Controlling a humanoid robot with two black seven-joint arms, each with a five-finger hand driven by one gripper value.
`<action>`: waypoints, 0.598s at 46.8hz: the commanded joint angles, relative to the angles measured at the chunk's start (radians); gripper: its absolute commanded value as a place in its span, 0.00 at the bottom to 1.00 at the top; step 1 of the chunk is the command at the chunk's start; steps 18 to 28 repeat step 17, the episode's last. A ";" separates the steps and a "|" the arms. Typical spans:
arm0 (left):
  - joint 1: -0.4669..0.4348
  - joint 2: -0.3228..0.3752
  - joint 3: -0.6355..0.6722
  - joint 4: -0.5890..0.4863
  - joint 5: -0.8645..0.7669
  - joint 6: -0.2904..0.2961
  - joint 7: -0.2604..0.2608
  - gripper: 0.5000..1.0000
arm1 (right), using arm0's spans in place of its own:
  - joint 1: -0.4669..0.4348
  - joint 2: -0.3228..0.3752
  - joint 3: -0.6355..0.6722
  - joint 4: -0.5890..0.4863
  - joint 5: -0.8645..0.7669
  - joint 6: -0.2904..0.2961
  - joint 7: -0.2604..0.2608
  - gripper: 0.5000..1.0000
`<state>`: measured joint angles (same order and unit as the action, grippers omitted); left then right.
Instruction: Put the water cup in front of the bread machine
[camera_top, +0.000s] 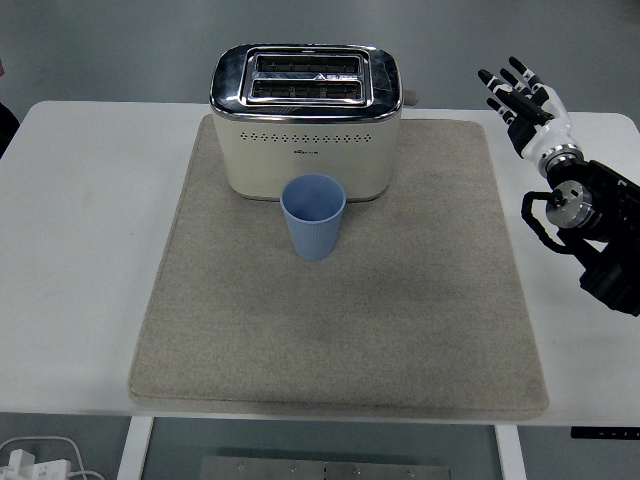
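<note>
White table (80, 250) under me, covered in middle by grey-beige woven mat (400, 320). Cream two-slot toaster with shiny chrome top (306, 120) stands at far part of mat. Light blue ribbed plastic cup (314, 217) upright on mat, just in front of toaster, near its front wall. Right hand (525, 102) raised over table's right side, fingers spread apart, holding nothing, well apart from cup.

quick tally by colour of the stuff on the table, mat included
Blue: 1, the water cup
Cream with chrome top: 1, the bread machine
Beige-grey: 1, the mat
Total: 3
</note>
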<state>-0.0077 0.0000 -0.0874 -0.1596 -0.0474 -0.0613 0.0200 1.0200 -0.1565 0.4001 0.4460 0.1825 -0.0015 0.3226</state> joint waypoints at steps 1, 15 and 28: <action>0.000 0.000 0.000 0.000 0.000 0.000 0.000 1.00 | 0.002 0.005 0.002 0.002 0.000 0.003 0.012 0.85; 0.000 0.000 0.000 0.000 0.001 0.000 0.000 1.00 | 0.014 0.008 0.023 0.000 0.000 0.006 0.013 0.85; 0.000 0.000 0.002 0.000 0.001 0.000 0.000 1.00 | 0.014 0.006 0.023 0.002 0.000 0.006 0.013 0.85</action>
